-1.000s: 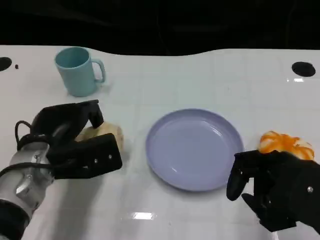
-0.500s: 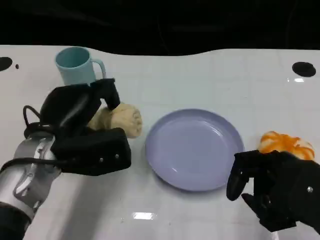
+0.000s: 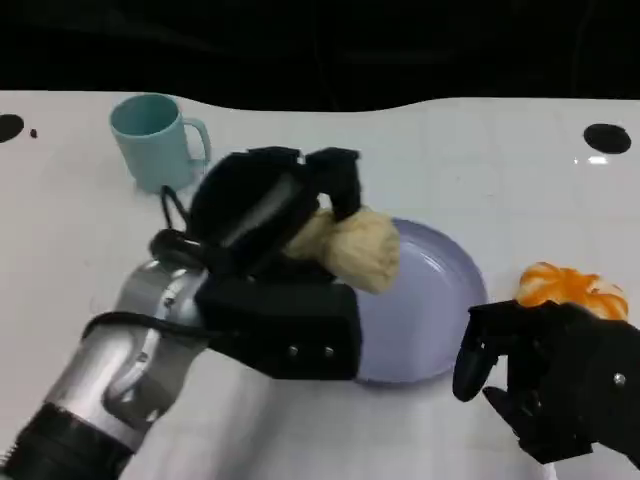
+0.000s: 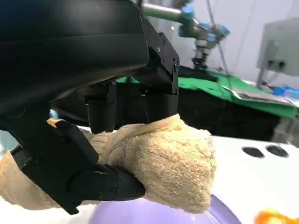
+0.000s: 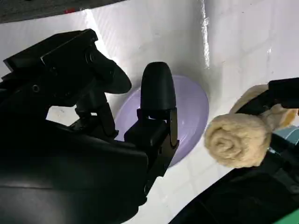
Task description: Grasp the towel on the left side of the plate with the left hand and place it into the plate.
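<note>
My left hand [image 3: 270,250] grips a rolled beige towel [image 3: 355,246] and holds it in the air over the left part of the lilac plate [image 3: 440,300]. In the left wrist view the towel [image 4: 159,161] sits between the black fingers [image 4: 107,184], with the plate's rim [image 4: 219,212] just below. The right wrist view shows the roll's spiral end [image 5: 236,137] to the right of the plate [image 5: 194,112]. My right hand [image 3: 545,385] is held still above the lower right of the table, holding nothing, fingers apart.
A light blue mug [image 3: 155,140] stands at the back left. An orange, white-striped object [image 3: 570,288] lies right of the plate, just beyond my right hand. The table's far edge borders a dark background.
My left hand has lifted the towel off the table from left of the plate and carried it right, over the plate's left part. The right hand has not moved.
</note>
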Controlling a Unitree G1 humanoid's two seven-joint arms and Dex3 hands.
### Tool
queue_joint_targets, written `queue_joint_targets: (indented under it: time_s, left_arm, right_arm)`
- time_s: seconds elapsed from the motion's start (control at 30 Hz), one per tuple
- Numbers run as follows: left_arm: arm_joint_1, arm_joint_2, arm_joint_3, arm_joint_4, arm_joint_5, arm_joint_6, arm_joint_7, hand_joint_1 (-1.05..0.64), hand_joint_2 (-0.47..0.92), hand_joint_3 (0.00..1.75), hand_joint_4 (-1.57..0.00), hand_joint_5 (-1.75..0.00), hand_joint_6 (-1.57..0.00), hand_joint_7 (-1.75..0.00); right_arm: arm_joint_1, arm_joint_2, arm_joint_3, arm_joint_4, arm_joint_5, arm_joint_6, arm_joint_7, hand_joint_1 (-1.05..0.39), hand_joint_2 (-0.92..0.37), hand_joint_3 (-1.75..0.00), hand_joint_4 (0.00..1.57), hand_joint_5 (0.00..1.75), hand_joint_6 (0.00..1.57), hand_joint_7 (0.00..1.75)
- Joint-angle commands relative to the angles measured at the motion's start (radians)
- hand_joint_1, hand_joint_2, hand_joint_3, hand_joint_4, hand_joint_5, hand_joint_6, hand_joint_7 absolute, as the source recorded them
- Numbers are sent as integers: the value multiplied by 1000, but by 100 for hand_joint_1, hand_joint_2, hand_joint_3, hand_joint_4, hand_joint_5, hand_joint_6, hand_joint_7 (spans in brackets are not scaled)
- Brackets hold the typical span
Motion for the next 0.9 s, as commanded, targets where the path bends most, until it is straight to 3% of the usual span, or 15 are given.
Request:
queue_joint_targets:
  time_s: [0.03, 0.1, 0.13, 0.17, 0.23, 0.3, 0.4, 0.5, 0.63, 0.73, 0.87, 0.9]
  left_arm:
    - [3, -48, -30, -39, -1, 72, -87, -18, 49, 99, -86, -175, -61, -161]
    - [0, -74, -32, -49, -45, 109, -160, -18, 59, 79, -76, -175, -69, -123]
    - [-2, -81, -30, -52, -69, 121, -198, -20, 72, 55, -64, -147, -69, -87]
    - [-6, -79, -32, -54, -82, 123, -227, -21, 81, 39, -62, -123, -72, -64]
    - [-12, -69, -40, -57, -84, 117, -263, -25, 90, 22, -59, -97, -68, -31]
    - [-22, -50, -56, -58, -67, 116, -303, -29, 92, 17, -46, -97, -59, -12]
    - [-37, -18, -81, -42, -55, 107, -371, -35, 92, 21, -37, -56, -50, -2]
    - [-44, -2, -85, -32, -74, 104, -429, -39, 92, 19, -28, -44, -38, 0]
    - [-46, 16, -78, -39, -87, 105, -479, -44, 92, 16, -19, -37, -24, 0]
    - [-42, 32, -51, -63, -104, 99, -489, -46, 92, 19, -17, -37, -24, -1]
    - [-26, 41, 5, -97, -157, 98, -480, -44, 92, 25, -28, -44, -37, -7]
    - [-22, 43, 19, -103, -170, 95, -476, -43, 92, 26, -36, -57, -45, -8]
  right_arm:
    - [-7, -10, 2, -10, -9, 5, -5, -3, -56, -109, 75, 175, 70, 142]
    - [-8, -9, 3, -11, -9, 7, -6, -3, -56, -109, 75, 175, 70, 143]
    - [-8, -9, 4, -11, -9, 8, -6, -3, -56, -109, 76, 175, 71, 143]
    - [-9, -9, 5, -12, -10, 11, -6, -3, -56, -109, 76, 175, 71, 143]
    - [-11, -13, 8, -13, -12, 13, -6, -3, -56, -109, 77, 175, 70, 143]
    - [-12, -14, 6, -12, -10, 8, -3, -4, -56, -109, 76, 175, 70, 143]
    - [-9, -14, 1, -9, -8, 0, -2, -4, -56, -109, 75, 175, 69, 143]
    - [-6, -18, 0, -6, -8, -11, 0, -5, -56, -109, 75, 175, 69, 143]
    - [-7, -23, 3, -7, -13, -7, 0, -5, -55, -109, 74, 175, 69, 142]
    - [-7, -19, -1, -4, -6, -5, 0, -5, -55, -109, 74, 175, 70, 141]
    - [-6, -14, -6, 4, 1, -12, -2, -4, -56, -108, 73, 175, 70, 141]
    - [-5, -14, -7, 8, 1, -19, -3, -3, -56, -108, 74, 175, 70, 141]
